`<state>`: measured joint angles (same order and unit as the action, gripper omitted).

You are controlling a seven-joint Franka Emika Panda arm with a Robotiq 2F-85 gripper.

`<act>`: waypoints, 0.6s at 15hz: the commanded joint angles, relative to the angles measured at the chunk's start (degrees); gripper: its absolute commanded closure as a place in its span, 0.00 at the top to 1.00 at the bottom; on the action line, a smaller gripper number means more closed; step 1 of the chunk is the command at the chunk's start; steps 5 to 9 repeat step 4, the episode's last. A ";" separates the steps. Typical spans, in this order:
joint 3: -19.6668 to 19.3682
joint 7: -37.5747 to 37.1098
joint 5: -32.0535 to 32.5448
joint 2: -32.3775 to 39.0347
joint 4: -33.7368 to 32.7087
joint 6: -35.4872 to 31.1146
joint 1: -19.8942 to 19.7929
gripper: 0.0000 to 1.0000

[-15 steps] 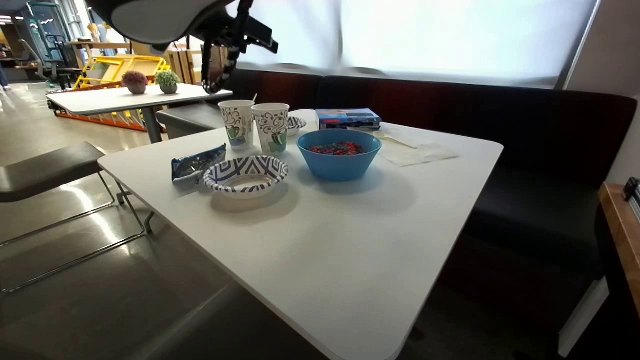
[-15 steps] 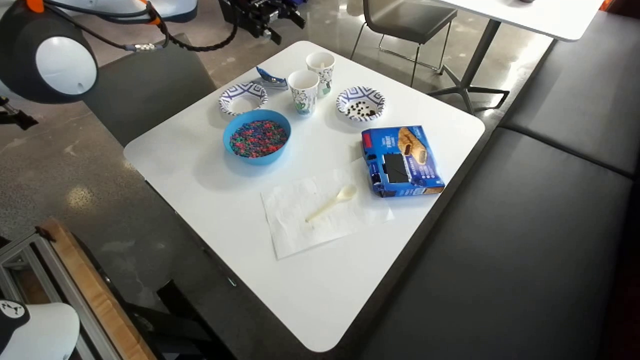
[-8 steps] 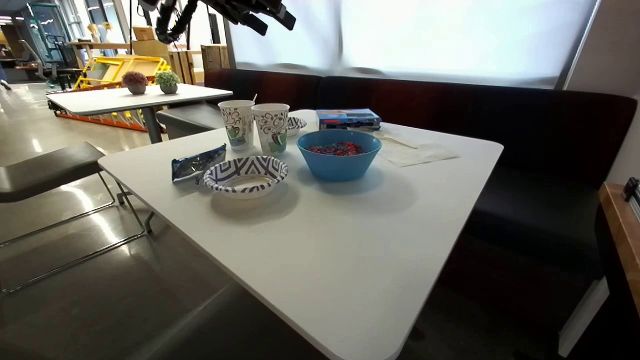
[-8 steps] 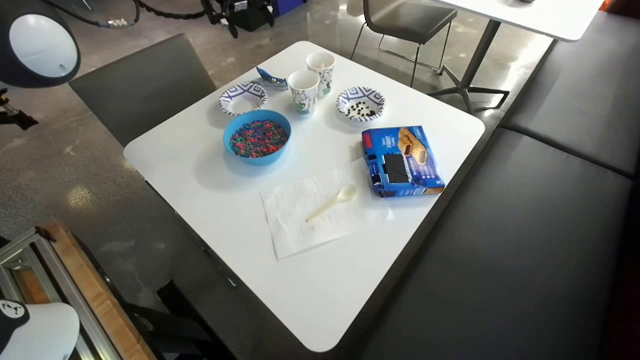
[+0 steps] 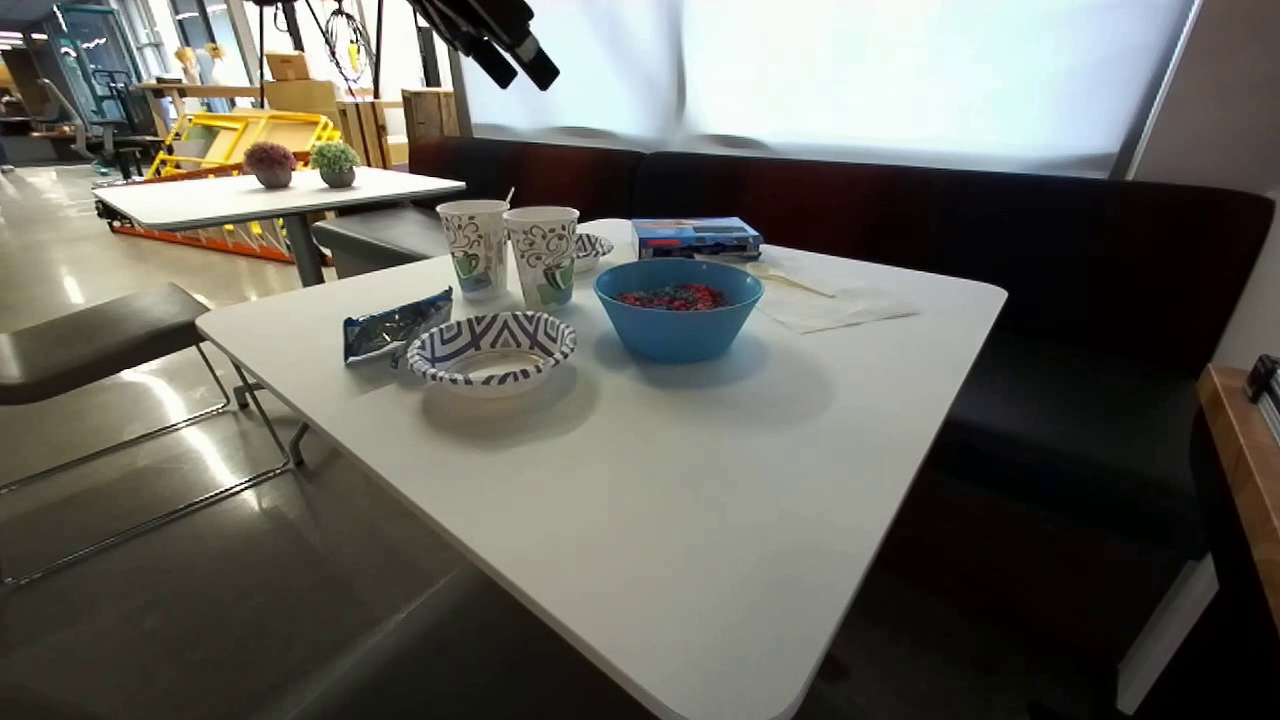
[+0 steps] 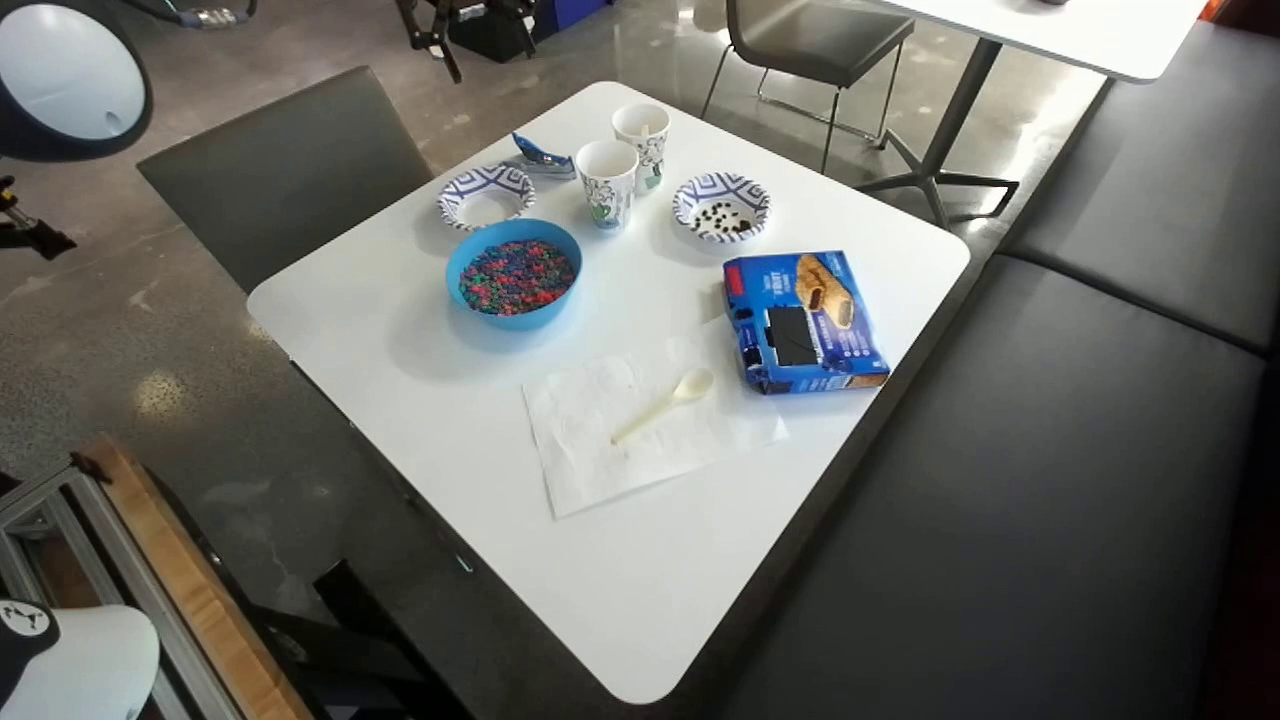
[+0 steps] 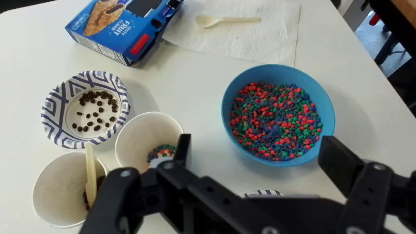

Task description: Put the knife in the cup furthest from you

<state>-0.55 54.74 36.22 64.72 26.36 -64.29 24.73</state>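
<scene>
Two patterned paper cups stand upright side by side on the white table. One cup holds some coloured pebbles. The other cup holds dark beans and a pale plastic utensil that leans against its rim. This utensil may be the knife; its lower end is hidden. My gripper is open and empty, high above the table. It shows at the top edge in both exterior views, apart from the cups.
A blue bowl of coloured pebbles, a patterned bowl, a patterned bowl with dark beans, a foil packet and a blue box stand on the table. A pale spoon lies on a napkin.
My arm and gripper have moved up and turned, toward the top edge in both exterior views and leftward in the one from above. The cups, utensils and bowls have not moved.
</scene>
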 commanded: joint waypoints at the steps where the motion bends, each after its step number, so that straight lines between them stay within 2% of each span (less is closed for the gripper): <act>1: -2.27 0.59 -1.62 0.82 -1.27 0.29 0.68 1.00; 9: -2.37 0.85 -1.43 1.23 -1.74 0.69 0.95 1.00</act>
